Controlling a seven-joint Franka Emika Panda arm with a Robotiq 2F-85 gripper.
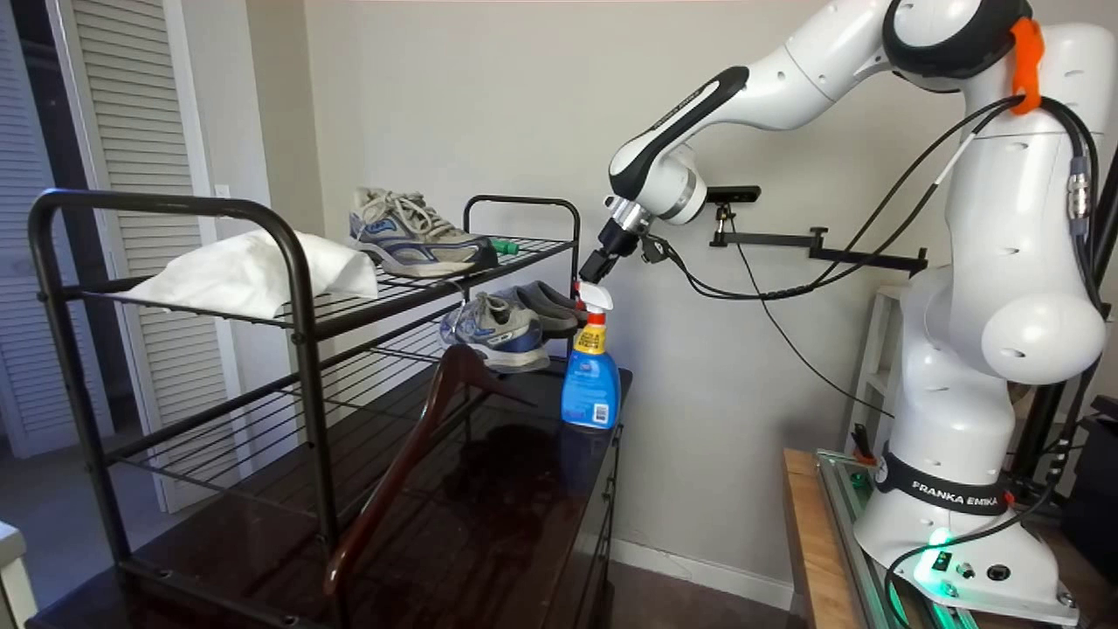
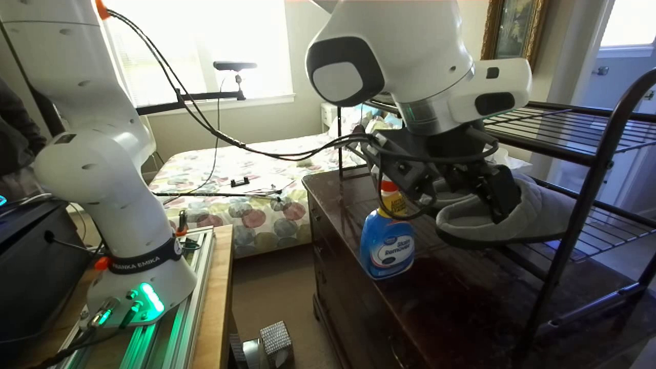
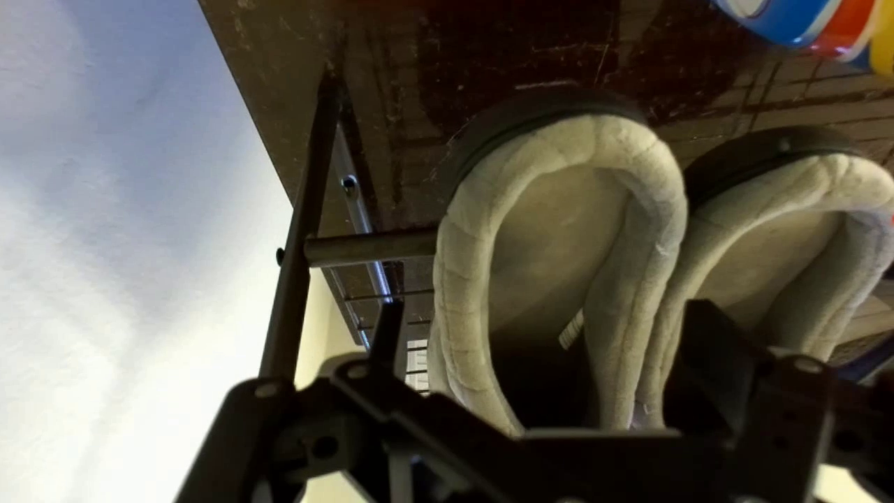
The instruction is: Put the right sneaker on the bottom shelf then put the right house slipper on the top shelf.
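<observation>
Apparently slipper step: jaws wide apart, holding nothing, spanning the likely right slipper [image 3: 552, 209] on the bottom shelf [image 1: 210, 414] of the rack [image 1: 313, 393]; grey sneaker [image 1: 498, 331] same shelf. In wrist view one finger [image 3: 714, 356] overlaps the neighbouring slipper [image 3: 772, 255]; closing could drag both.

The counter [image 1: 515, 524] is the glossy dark-brown top of a chest of drawers [image 2: 341, 277]. On it stands a black metal rack [image 1: 311, 397], its legs [image 2: 546, 293] reaching down to the surface. Just beside the rack, on the drawer side, a blue spray bottle [image 1: 592, 384] stands upright, mirrored faintly in the finish. In the wrist view, pale scuffs [image 3: 562, 47] mark the surface near the rack.
</observation>
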